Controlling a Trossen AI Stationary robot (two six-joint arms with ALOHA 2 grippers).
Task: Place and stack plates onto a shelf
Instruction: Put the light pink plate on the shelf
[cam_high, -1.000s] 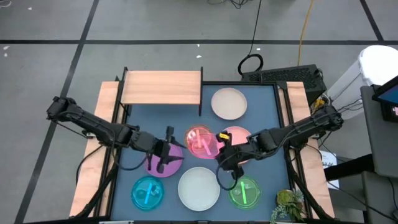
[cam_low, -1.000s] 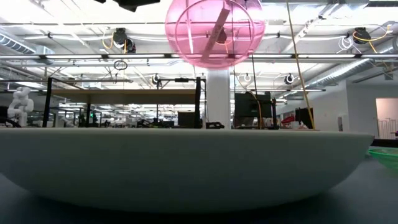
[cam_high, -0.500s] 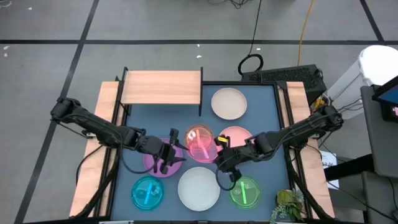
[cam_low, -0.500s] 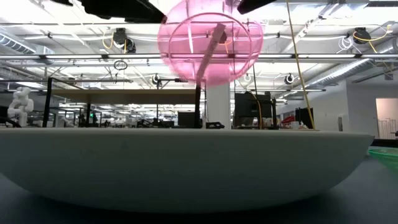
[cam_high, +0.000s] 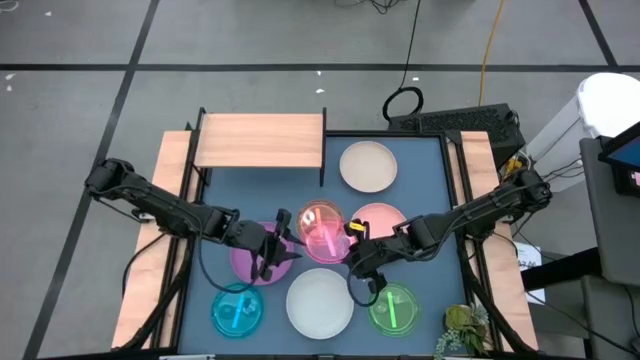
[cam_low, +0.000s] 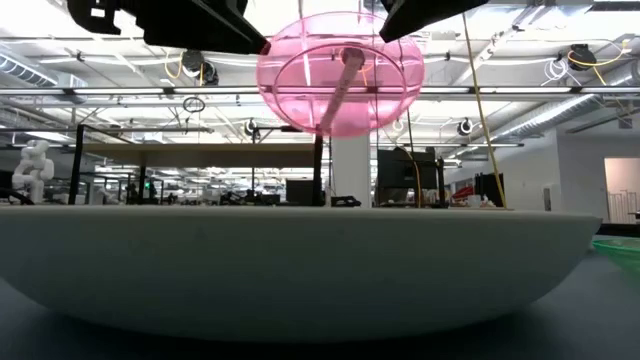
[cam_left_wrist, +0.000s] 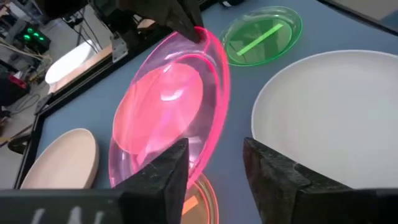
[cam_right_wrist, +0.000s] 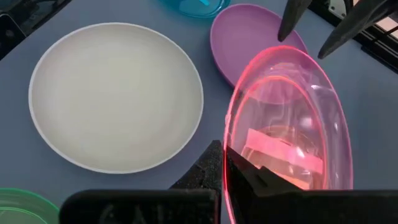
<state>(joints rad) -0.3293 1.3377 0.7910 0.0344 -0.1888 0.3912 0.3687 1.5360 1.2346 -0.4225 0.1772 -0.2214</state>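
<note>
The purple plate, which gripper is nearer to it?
Left. The left gripper hangs right over the purple plate; the right gripper, gripping the magenta plate, is farther off.

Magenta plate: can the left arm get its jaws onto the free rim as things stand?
Probably yes. The right gripper holds the magenta plate tilted off the table, and the left gripper, jaws open, faces its near rim with nothing between.

Translucent magenta plate (cam_high: 322, 229) tilted, lifted above orange plate (cam_left_wrist: 198, 200).
</note>
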